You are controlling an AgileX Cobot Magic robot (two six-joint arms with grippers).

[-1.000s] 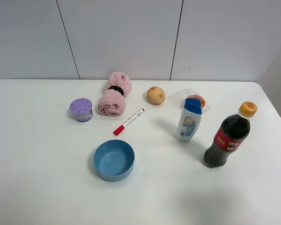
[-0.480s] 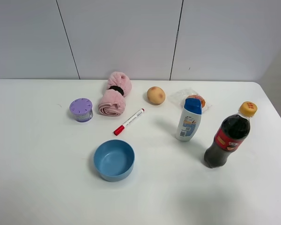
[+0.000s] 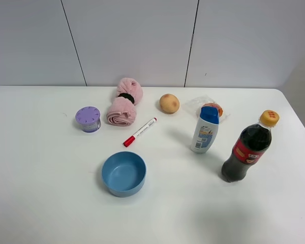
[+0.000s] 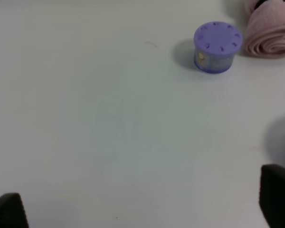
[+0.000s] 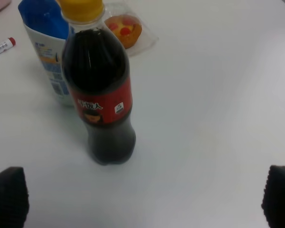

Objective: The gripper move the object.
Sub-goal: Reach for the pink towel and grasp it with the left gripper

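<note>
The pink rolled towel (image 3: pixel 124 103), cinched by a black band, lies at the back of the white table (image 3: pixel 40 178); one end of it shows in the left wrist view (image 4: pixel 270 33). Neither arm shows in the high view. My left gripper (image 4: pixel 142 209) is open over bare table, well short of the towel; only its dark fingertips (image 4: pixel 9 211) show at the frame's corners. My right gripper (image 5: pixel 142 199) is open and empty, its fingertips (image 5: pixel 8 194) wide apart in front of the cola bottle.
A lilac round jar (image 3: pixel 88 118) sits left of the towel. A red-capped marker (image 3: pixel 140 131), a blue bowl (image 3: pixel 124 173), a potato (image 3: pixel 169 103), a wrapped pastry (image 3: pixel 212 108), a blue-capped white bottle (image 3: pixel 205 130) and a cola bottle (image 3: pixel 249 147) stand around.
</note>
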